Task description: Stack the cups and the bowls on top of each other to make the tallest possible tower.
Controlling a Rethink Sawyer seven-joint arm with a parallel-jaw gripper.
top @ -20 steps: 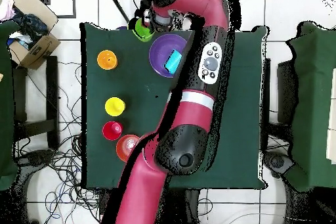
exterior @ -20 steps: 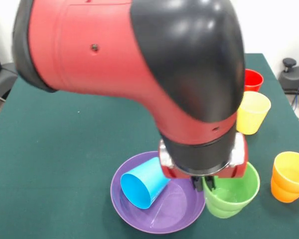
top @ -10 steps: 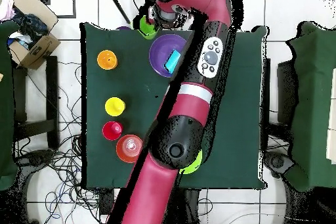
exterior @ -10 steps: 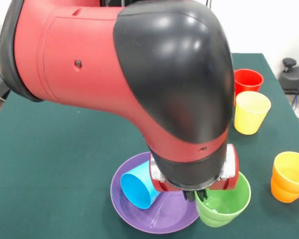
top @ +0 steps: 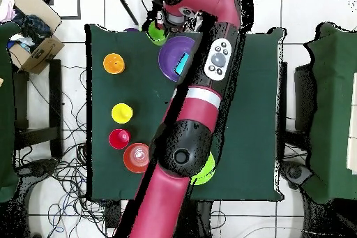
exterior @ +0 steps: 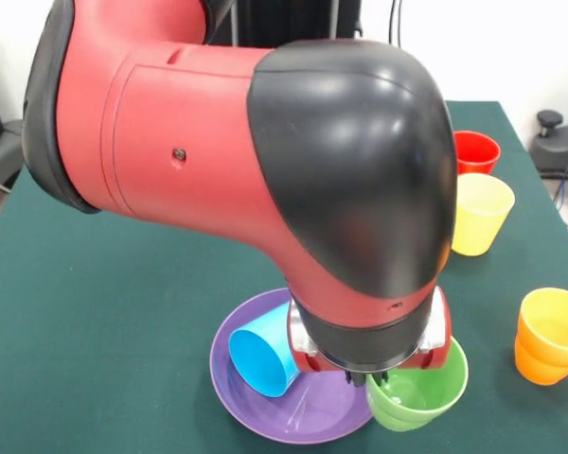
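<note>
Holding the green cup (exterior: 417,390) by its near-left rim, as far as I can read it: gripper (exterior: 369,377) is mostly hidden under the wrist, dark tips sit right at the cup's rim, so I judge it pinched on the cup, not certain. Cup is upright, mouth up, at the table's near edge, overlapping the right rim of the purple bowl (exterior: 265,421).

Key relation: bowl lies left of the gripper and touching/under the cup's left side. Blue cup (exterior: 263,357) lies on its side inside the bowl, long axis running near-left to far-right, mouth toward near-left. That blocks a clean seat; I'd expect the green one to need a spot right of it or the blue one righted first.

Other pieces well apart: yellow cup (exterior: 480,214) and red cup (exterior: 475,150) far right, orange cup (exterior: 551,335) right. Overhead adds an orange bowl (top: 136,157) and a light green bowl (top: 204,174) by the arm's base.

No readable labels or writing anywhere.
</note>
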